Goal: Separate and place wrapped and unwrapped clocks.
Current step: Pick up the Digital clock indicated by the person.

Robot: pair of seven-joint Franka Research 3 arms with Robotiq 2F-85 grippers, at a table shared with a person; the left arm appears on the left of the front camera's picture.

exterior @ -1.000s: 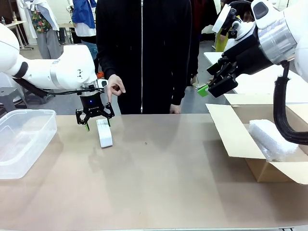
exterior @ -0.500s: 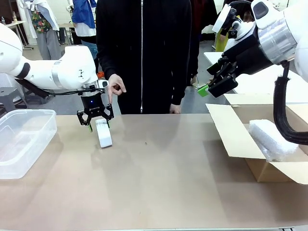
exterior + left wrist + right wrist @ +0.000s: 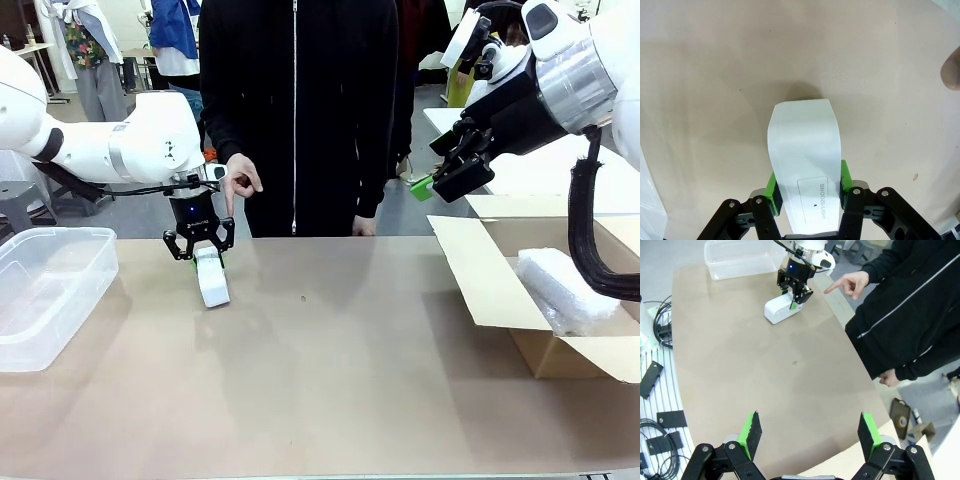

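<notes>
Now left tool clenched on white block end; right tool spread, aloft.

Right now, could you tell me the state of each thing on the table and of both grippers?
Smooth white rectangular block: far end clamped, lying flat on the table.
Left gripper: fingers shut on the block.
Right gripper: open, empty, raised.
Clear plastic tub: lidless, looks empty.
Brown cardboard box: flaps open.
Whitish bubble-wrapped bundle: lying inside the box.
Person's hand: pointing down.
</notes>
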